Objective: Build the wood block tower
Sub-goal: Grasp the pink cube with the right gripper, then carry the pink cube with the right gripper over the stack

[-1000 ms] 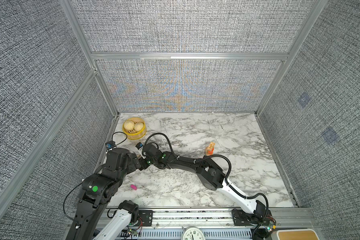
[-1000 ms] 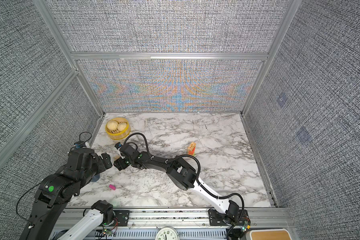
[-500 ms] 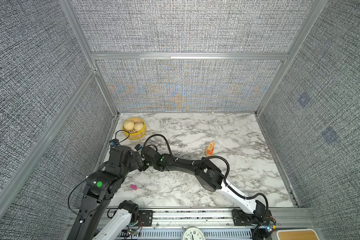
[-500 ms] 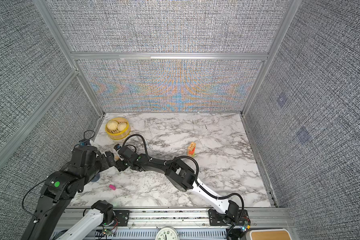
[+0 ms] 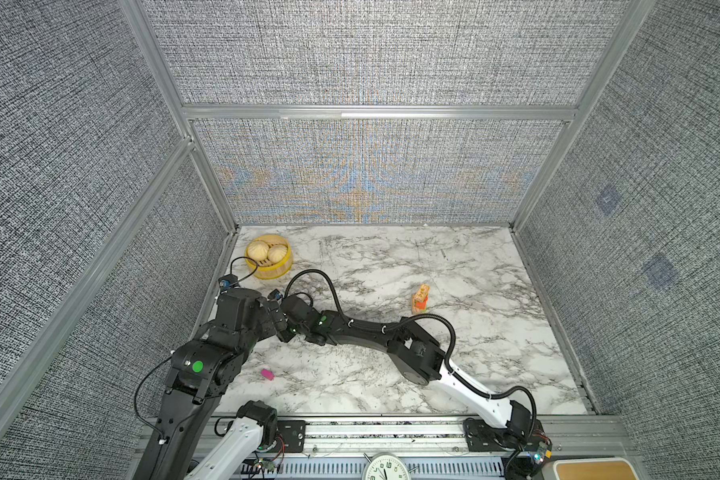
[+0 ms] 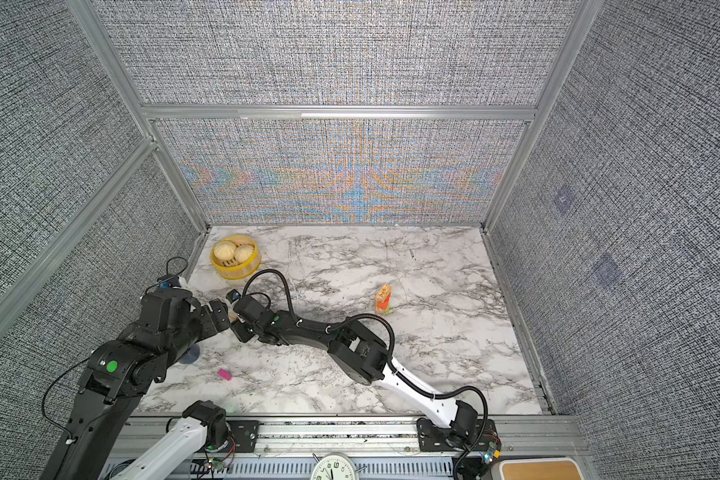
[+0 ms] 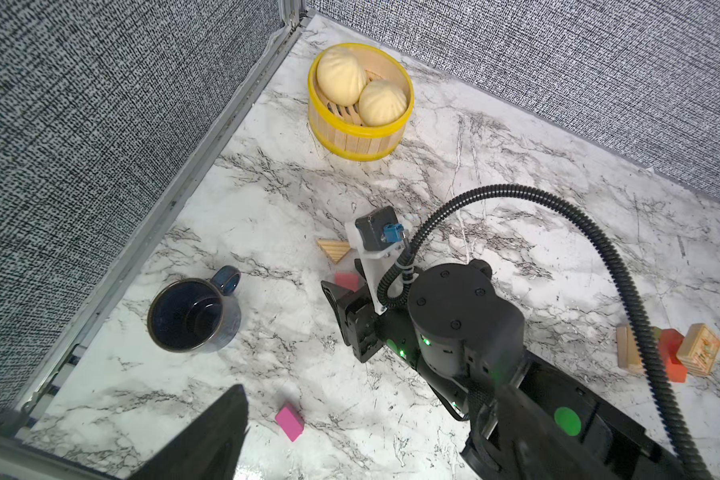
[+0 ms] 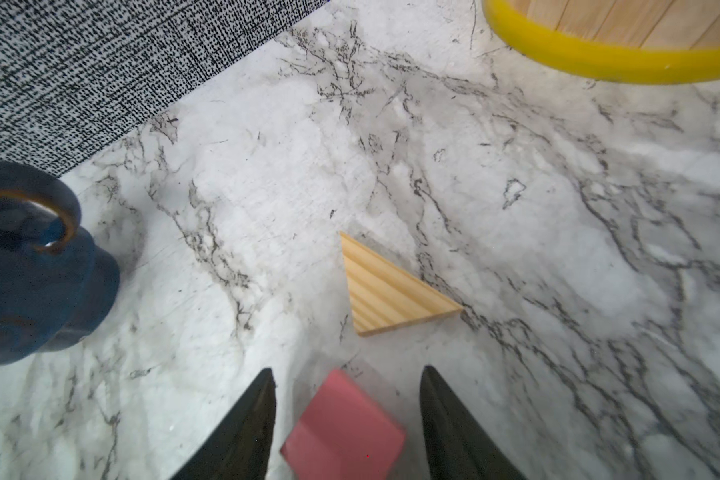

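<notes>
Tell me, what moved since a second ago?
The left gripper crept forward, closer to the right gripper, which stays low with open jaws either side of the pink block, not gripping it yet. The tower, the magenta block and the steamer did not move.

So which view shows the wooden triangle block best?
Right wrist: the triangle block lies flat, whole and close. Left wrist shows it small, partly behind the right arm's camera. The top views give no clear sight.

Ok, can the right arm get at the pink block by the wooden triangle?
Probably yes. The right hand is open with a finger either side of the pink block, gaps showing on both sides. The wooden triangle lies beyond, apart from it, so nothing seems to block a grasp.
</notes>
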`<state>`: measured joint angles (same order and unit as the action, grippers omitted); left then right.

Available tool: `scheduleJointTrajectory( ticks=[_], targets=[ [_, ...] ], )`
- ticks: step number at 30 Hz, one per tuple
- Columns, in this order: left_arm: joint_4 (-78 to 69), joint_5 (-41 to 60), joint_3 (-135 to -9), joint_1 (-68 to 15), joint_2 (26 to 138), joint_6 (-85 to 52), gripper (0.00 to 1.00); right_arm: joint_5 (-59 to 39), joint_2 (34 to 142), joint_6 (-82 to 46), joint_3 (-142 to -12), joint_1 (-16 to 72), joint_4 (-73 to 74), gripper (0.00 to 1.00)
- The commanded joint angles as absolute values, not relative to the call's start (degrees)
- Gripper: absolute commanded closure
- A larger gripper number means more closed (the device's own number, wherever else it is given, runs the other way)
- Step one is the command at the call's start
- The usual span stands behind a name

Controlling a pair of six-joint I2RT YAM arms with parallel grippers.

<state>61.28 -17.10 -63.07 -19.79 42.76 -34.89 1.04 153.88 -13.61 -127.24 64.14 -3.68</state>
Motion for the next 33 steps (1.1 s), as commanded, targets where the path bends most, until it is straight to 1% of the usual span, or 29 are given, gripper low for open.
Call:
scheduleJointTrajectory(
  ticks=[1, 5, 14, 17, 19, 22, 26, 33],
  targets=[
    [60.9, -16.9, -63.5, -19.7, 42.4, -34.6, 0.06, 1.5, 153.3, -13.2, -125.2, 64.2, -10.2, 0.5],
    [60.8, -16.8, -63.3, -19.5, 42.1, -34.6, 0.06, 1.4, 151.5, -13.0, -122.1, 64.1, -8.9, 0.58],
    [60.1, -16.2, -63.1, -19.3, 42.6, -34.6, 0.06, 1.5, 149.4, -12.9, -118.6, 64.0, -7.6, 0.63],
    [60.4, -16.2, -63.4, -19.2, 42.6, -34.5, 0.06, 0.7, 149.3, -13.0, -118.6, 63.9, -7.5, 0.67],
    [60.6, -16.2, -63.4, -19.2, 42.5, -34.5, 0.06, 0.4, 148.8, -13.0, -118.0, 63.7, -7.1, 0.73],
    [60.5, -15.7, -63.2, -19.1, 42.8, -34.5, 0.06, 0.2, 148.0, -13.1, -116.7, 63.5, -6.0, 0.77],
    [60.2, -14.9, -63.1, -18.8, 43.0, -34.6, 0.06, 0.0, 147.7, -12.9, -116.5, 63.1, -5.8, 0.79],
    [60.7, -15.1, -63.8, -18.8, 42.9, -34.3, 0.06, -0.2, 145.5, -12.3, -114.6, 62.8, -5.1, 0.8]
  ],
)
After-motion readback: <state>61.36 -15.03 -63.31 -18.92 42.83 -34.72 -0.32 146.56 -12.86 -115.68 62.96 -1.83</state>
